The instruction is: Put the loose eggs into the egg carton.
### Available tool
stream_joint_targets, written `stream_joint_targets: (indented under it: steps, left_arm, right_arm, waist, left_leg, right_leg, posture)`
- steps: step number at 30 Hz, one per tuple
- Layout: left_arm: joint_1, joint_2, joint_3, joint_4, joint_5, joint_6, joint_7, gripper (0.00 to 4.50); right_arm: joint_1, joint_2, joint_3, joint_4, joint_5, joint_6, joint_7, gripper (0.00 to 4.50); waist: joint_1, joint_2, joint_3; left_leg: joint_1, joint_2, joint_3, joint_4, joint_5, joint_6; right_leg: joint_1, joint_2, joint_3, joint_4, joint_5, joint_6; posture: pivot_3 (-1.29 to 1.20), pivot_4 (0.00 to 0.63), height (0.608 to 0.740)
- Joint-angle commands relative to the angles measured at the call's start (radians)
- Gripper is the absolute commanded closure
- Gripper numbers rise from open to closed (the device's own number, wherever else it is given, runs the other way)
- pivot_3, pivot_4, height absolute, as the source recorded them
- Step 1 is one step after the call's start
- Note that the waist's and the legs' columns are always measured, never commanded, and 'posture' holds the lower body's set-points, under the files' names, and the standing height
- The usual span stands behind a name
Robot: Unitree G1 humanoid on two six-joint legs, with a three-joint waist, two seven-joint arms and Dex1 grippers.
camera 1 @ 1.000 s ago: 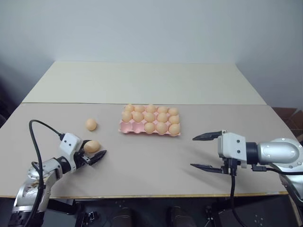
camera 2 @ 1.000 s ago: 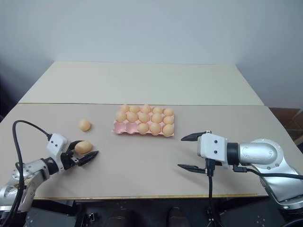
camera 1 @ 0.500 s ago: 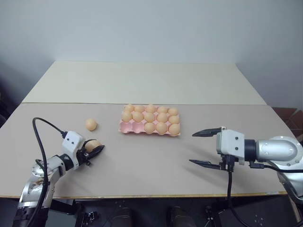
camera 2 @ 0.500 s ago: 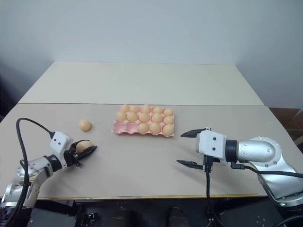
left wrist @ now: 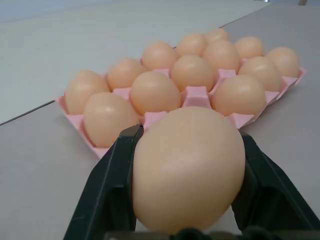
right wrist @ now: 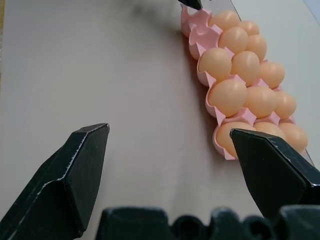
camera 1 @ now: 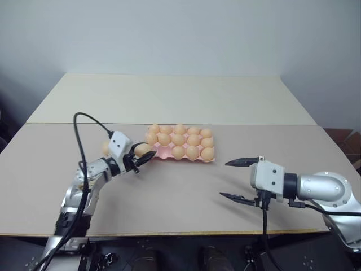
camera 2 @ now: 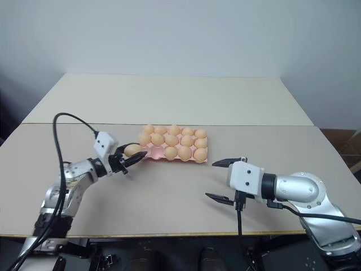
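Eggs fill most of the egg carton [camera 1: 179, 151], a flat pink moulded tray lying near the middle of the tan table [camera 1: 180, 197]. Thirteen of its cups hold an egg, as far as the head views let me count; the two cups at the carton's front left corner look bare pink. One egg [camera 1: 142, 149] is off the table, pinched between the two black fingers of the left gripper [camera 1: 144, 156], which holds it in the air just beside the carton's front left corner. In the left wrist view that held egg [left wrist: 187, 167] sits squarely between the fingers [left wrist: 107, 185], with the carton's rows directly beyond it. Another loose egg [camera 1: 104, 148] lies on the table to the left of the carton, partly hidden behind the left gripper's white housing.

On the other side of the carton, well apart from its right end and nearer the table's front edge, the right gripper [camera 1: 235, 180] hangs above the surface with its jaws spread wide and nothing between them. Its wrist view looks across bare table toward the carton [right wrist: 212, 90], seen end-on with eggs in a long line. A black cable [camera 1: 84, 147] arcs up over the left arm.
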Motion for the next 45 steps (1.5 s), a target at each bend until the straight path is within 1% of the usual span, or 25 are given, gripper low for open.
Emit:
stream_joint_targets:
  steps: [1, 5, 11, 13, 14, 18, 19, 23, 27, 31, 34, 36, 38, 40, 43, 45]
  left_arm:
    - [-0.074, -0.032, -0.018, 0.065, 0.025, -0.067, -0.001, 2.49]
    - [-0.132, -0.073, -0.029, 0.123, 0.022, -0.084, -0.02, 2.49]
    - [-0.166, -0.082, -0.042, 0.18, 0.028, -0.107, -0.059, 2.49]
    - [-0.173, -0.081, -0.039, 0.188, 0.015, -0.098, -0.082, 1.77]
    - [-0.172, -0.081, -0.038, 0.185, 0.013, -0.105, -0.089, 1.55]
    - [-0.176, -0.092, -0.024, 0.189, 0.016, -0.124, -0.072, 0.22]
    - [-0.175, -0.094, -0.015, 0.182, 0.006, -0.12, -0.07, 0.03]
    - [-0.151, -0.08, 0.037, 0.107, -0.039, -0.086, -0.053, 0.03]
    - [-0.075, -0.014, 0.104, -0.047, -0.087, -0.012, -0.038, 0.03]
    - [0.08, 0.096, 0.197, -0.249, -0.161, 0.101, -0.043, 0.03]
    - [0.248, 0.184, 0.307, -0.406, -0.205, 0.174, -0.033, 0.03]
    - [0.368, 0.222, 0.402, -0.499, -0.231, 0.235, -0.003, 0.03]
    - [0.475, 0.235, 0.48, -0.595, -0.238, 0.314, 0.06, 0.03]
    - [0.547, 0.216, 0.548, -0.697, -0.257, 0.427, 0.17, 0.03]
    - [0.604, 0.187, 0.618, -0.795, -0.306, 0.565, 0.276, 0.03]
    - [0.619, 0.163, 0.639, -0.817, -0.315, 0.622, 0.334, 0.03]
  right_arm:
    - [0.023, 0.005, -0.033, -0.059, -0.016, 0.011, -0.041, 0.0]
    - [0.051, 0.006, -0.038, -0.082, -0.03, 0.021, -0.068, 0.0]
    - [0.081, 0.009, -0.045, -0.102, -0.049, 0.027, -0.1, 0.0]
    - [0.087, 0.01, -0.045, -0.104, -0.052, 0.027, -0.105, 0.0]
    - [0.09, 0.01, -0.043, -0.105, -0.054, 0.026, -0.107, 0.0]
    - [0.091, 0.011, -0.036, -0.101, -0.058, 0.021, -0.111, 0.0]
    - [0.09, 0.011, -0.036, -0.099, -0.058, 0.02, -0.11, 0.0]
    - [0.083, 0.011, -0.036, -0.086, -0.056, 0.012, -0.105, 0.0]
    - [0.074, 0.008, -0.026, -0.07, -0.062, -0.002, -0.095, 0.0]
    - [0.052, 0.01, -0.01, -0.053, -0.062, -0.012, -0.084, 0.0]
    - [0.03, 0.009, 0.002, -0.031, -0.06, -0.025, -0.069, 0.0]
    - [0.009, 0.013, 0.016, -0.011, -0.058, -0.035, -0.054, 0.0]
    - [-0.011, 0.017, 0.032, 0.009, -0.058, -0.049, -0.038, 0.0]
    - [-0.026, 0.019, 0.044, 0.029, -0.057, -0.062, -0.019, 0.0]
    - [-0.044, 0.024, 0.059, 0.055, -0.058, -0.078, 0.001, 0.0]
    - [-0.065, 0.034, 0.073, 0.073, -0.057, -0.083, 0.012, 0.0]
  waist:
    - [0.001, 0.0, 0.0]
    - [0.001, 0.0, 0.0]
    - [-0.003, 0.0, 0.0]
    - [-0.001, 0.0, 0.0]
    - [0.0, 0.0, 0.0]
    - [0.0, 0.0, 0.0]
    - [0.0, 0.0, 0.0]
    - [-0.001, 0.0, 0.0]
    - [-0.01, 0.0, 0.0]
    - [-0.02, 0.0, 0.0]
    - [-0.027, 0.0, 0.0]
    - [-0.025, 0.0, 0.0]
    - [-0.024, 0.0, 0.0]
    - [-0.018, -0.001, 0.0]
    - [-0.005, -0.001, 0.0]
    - [-0.003, -0.001, -0.001]
  left_leg:
    - [0.0, 0.0, 0.0, 0.0, 0.0, 0.0]
    - [-0.001, 0.0, 0.0, 0.002, 0.0, 0.0]
    - [-0.001, 0.0, 0.0, 0.002, 0.0, 0.0]
    - [-0.001, 0.0, -0.001, 0.002, 0.0, 0.0]
    - [-0.001, 0.0, -0.001, 0.002, 0.0, 0.0]
    - [-0.002, -0.001, -0.001, 0.003, 0.0, 0.0]
    - [-0.002, -0.001, -0.001, 0.003, 0.0, 0.0]
    - [-0.002, -0.001, -0.002, 0.002, 0.0, 0.0]
    - [-0.002, 0.0, -0.001, 0.002, 0.0, 0.0]
    - [0.0, 0.0, -0.001, 0.001, 0.0, 0.0]
    - [0.0, 0.001, -0.001, 0.001, 0.0, 0.0]
    - [0.0, 0.001, -0.001, 0.001, 0.0, 0.0]
    - [0.0, 0.001, -0.001, 0.001, 0.0, 0.0]
    - [0.001, 0.001, -0.001, 0.001, 0.0, 0.0]
    - [0.001, 0.001, -0.001, 0.001, 0.0, 0.0]
    - [0.002, 0.001, -0.001, 0.002, 0.0, -0.001]
  right_leg:
    - [0.0, 0.0, 0.0, 0.0, 0.0, 0.0]
    - [0.0, 0.0, 0.0, 0.0, 0.001, 0.001]
    - [0.0, 0.0, 0.0, 0.0, 0.001, 0.001]
    - [0.0, 0.0, 0.0, 0.0, 0.001, 0.001]
    - [0.0, 0.0, 0.0, 0.0, 0.001, 0.001]
    - [0.0, 0.0, 0.0, 0.0, 0.001, 0.001]
    - [0.0, 0.0, 0.0, 0.0, 0.001, 0.001]
    - [0.0, 0.0, 0.0, 0.0, 0.001, 0.001]
    - [0.0, 0.0, 0.0, 0.0, 0.001, 0.001]
    - [0.0, 0.0, 0.0, 0.0, 0.001, 0.001]
    - [0.0, 0.0, 0.001, 0.0, 0.0, 0.0]
    - [-0.001, 0.0, 0.001, 0.0, -0.002, -0.004]
    - [-0.001, -0.001, 0.001, 0.0, -0.003, -0.005]
    - [0.0, -0.001, 0.0, 0.0, -0.003, -0.005]
    - [0.0, -0.002, 0.0, 0.0, -0.003, -0.005]
    - [0.0, -0.001, 0.0, 0.0, -0.003, -0.005]
  posture:
    - [0.0, 0.15, 0.74]
    - [0.0, 0.15, 0.74]
    - [0.0, 0.15, 0.74]
    - [0.0, 0.15, 0.74]
    - [0.0, 0.15, 0.74]
    - [0.0, 0.15, 0.74]
    - [0.0, 0.15, 0.74]
    - [0.0, 0.15, 0.74]
    - [0.0, 0.15, 0.74]
    - [0.0, 0.15, 0.74]
    - [0.0, 0.15, 0.74]
    - [0.0, 0.15, 0.74]
    - [0.0, 0.15, 0.74]
    - [0.0, 0.15, 0.74]
    - [0.0, 0.15, 0.74]
    - [0.0, 0.15, 0.74]
